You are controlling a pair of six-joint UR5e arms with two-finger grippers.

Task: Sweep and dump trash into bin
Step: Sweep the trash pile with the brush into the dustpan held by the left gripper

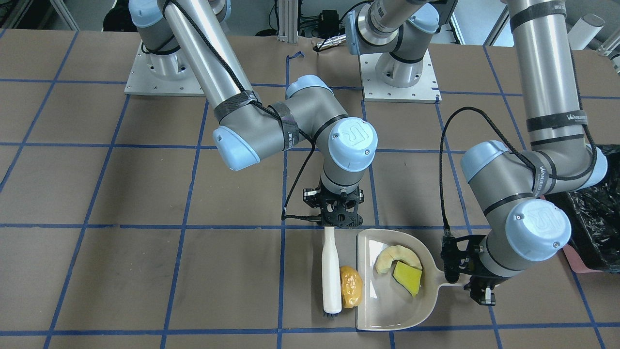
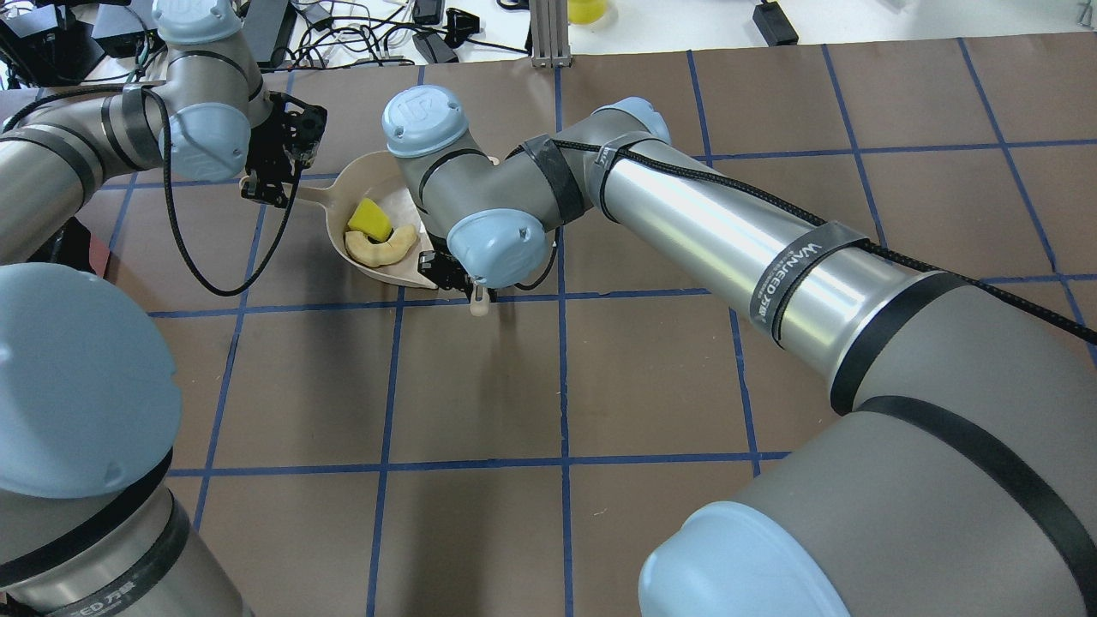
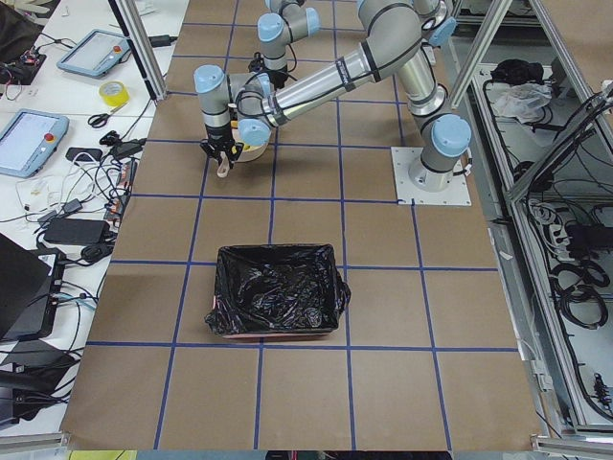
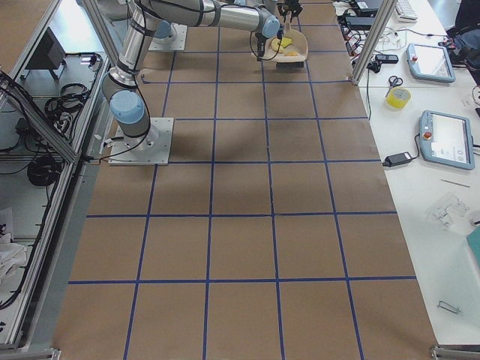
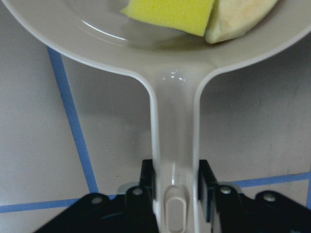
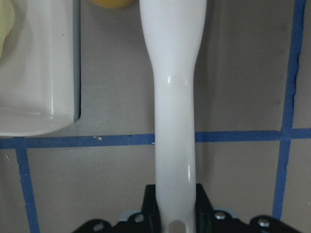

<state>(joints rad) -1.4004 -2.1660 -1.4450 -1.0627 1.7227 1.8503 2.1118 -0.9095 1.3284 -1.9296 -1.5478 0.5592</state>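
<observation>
This is a robotics lab. Robot arms (image 3: pixel 402 48) are bolted through metal base plates (image 3: pixel 407 192) onto a worktop (image 4: pixel 240 247) papered brown and gridded with blue tape (image 4: pixel 212 217), with aluminium posts (image 4: pixel 367 45) around it. Alongside lie teach pendants (image 4: pixel 448 139), a yellow tape roll (image 4: pixel 397 97), scissors (image 3: pixel 96 120) and cable bundles (image 3: pixel 565 278).

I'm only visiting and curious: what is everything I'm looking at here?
Golden-brown lumpy potato-shaped piece: one, on the table beside the brush.
Pale cream curved ring piece: one, in the dustpan.
Yellow wedge with dark green edge: one, in the dustpan.
Flat beige plastic dustpan: one, on the table.
White plastic brush: one, beside the dustpan.
Pink rectangular bin lined with a black plastic bag: one, table's end on the robot's left.
Brown table with blue tape grid: one.
Left claw: black, shut on the dustpan's handle.
Right claw: black, shut on the brush's handle.
</observation>
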